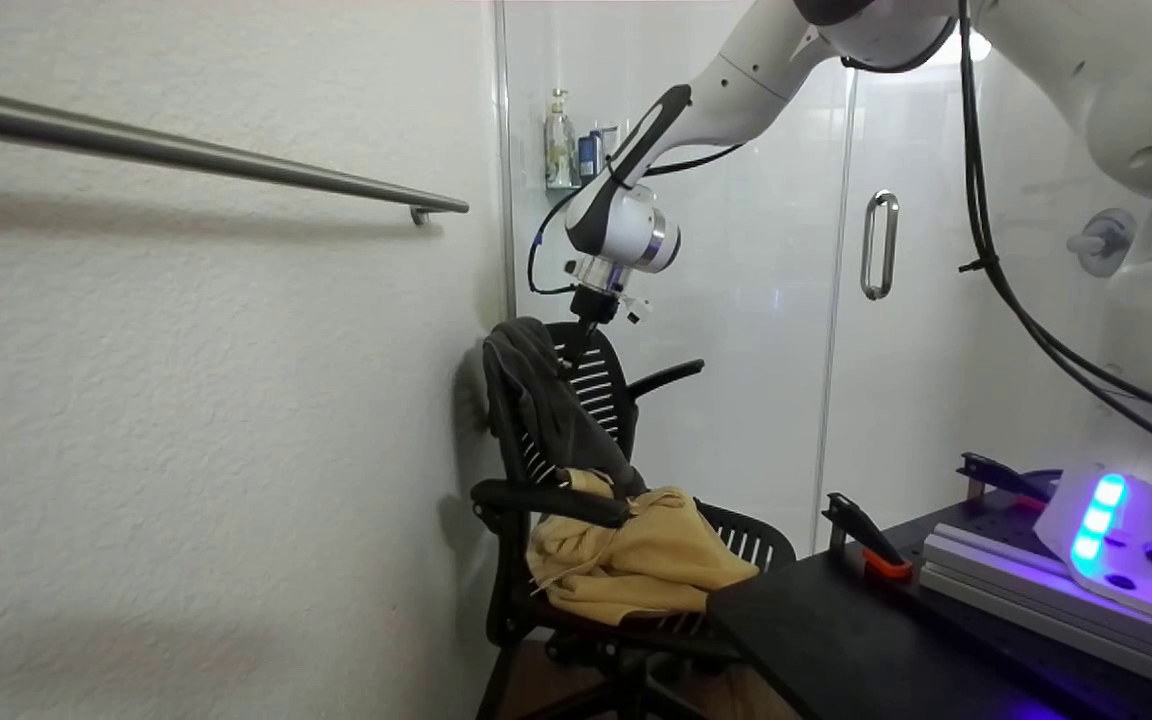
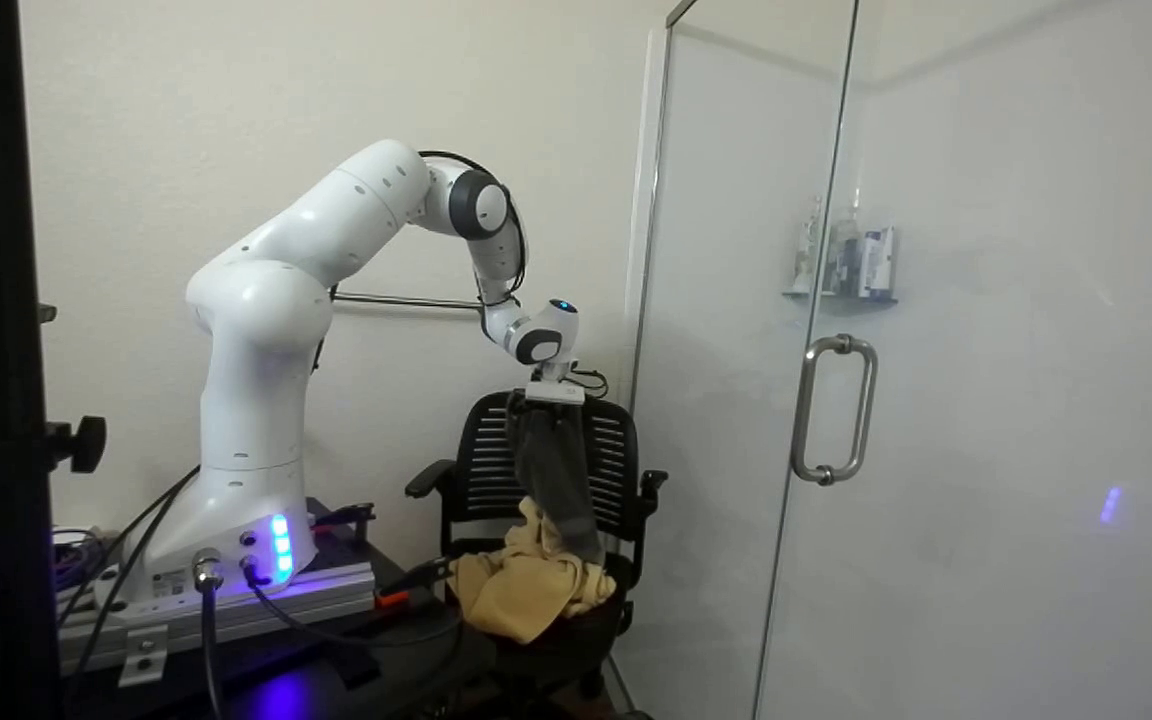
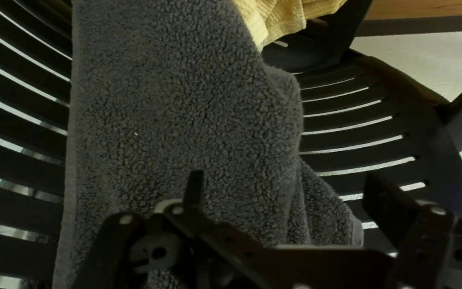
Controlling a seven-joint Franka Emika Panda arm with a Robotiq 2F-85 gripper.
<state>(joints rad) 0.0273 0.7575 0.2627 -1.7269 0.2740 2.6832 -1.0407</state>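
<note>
Gripper [image 3: 284, 188] found released, its fingers [image 3: 194, 186] parted wide and grasping nothing; contact with the towel [image 3: 183, 104] cannot be confirmed. The grey towel hangs down the chair back [image 2: 484, 455], directly before the fingers, and runs on up the wrist view; its long axis slopes from the top of the chair back to the seat [image 1: 774, 545], where its lower end meets the yellow cloth [image 1: 671, 550].

Governing relation: the towel's right-hand border, as the wrist view shows it, passes between the fingers; one finger stands against the towel's face, the other beyond that border, against the slats [image 3: 343, 117]; the jaws therefore span crosswise to the long axis. An under-layer of towel juts past the border near the right-hand finger; the opposite border, a straight hem, lies outside the fingers.

Bounds noted: wall [image 1: 236, 400] just beside the chair back in an exterior view; glass [image 1: 736, 380] on its other flank; armrests [image 1: 551, 502] projecting at both sides; sideways room is judged tightest toward the wall.
</note>
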